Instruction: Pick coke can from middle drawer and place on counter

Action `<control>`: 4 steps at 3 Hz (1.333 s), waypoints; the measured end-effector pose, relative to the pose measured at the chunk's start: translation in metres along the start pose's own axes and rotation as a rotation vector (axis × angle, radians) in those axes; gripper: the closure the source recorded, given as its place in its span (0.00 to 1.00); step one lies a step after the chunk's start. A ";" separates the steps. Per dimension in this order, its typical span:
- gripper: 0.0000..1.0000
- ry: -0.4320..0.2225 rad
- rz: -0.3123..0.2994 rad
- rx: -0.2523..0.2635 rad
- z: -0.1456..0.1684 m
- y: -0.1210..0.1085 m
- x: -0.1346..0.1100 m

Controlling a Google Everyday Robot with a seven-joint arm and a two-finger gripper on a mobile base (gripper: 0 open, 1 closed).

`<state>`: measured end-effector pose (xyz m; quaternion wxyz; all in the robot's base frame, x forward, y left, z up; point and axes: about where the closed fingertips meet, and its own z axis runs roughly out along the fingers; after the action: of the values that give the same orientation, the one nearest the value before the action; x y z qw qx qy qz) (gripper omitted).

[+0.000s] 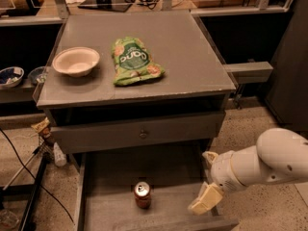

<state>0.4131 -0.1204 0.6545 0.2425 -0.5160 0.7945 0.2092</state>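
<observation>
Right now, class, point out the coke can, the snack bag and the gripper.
coke can (142, 197): camera view, its red side.
snack bag (134, 61): camera view, middle of its green front.
gripper (205, 199): camera view, its tip, over the drawer (109, 177), right of the can.
</observation>
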 end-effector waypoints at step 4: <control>0.00 -0.173 0.032 -0.078 0.064 -0.009 0.030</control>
<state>0.4219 -0.1082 0.5848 0.2866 -0.4921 0.7700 0.2876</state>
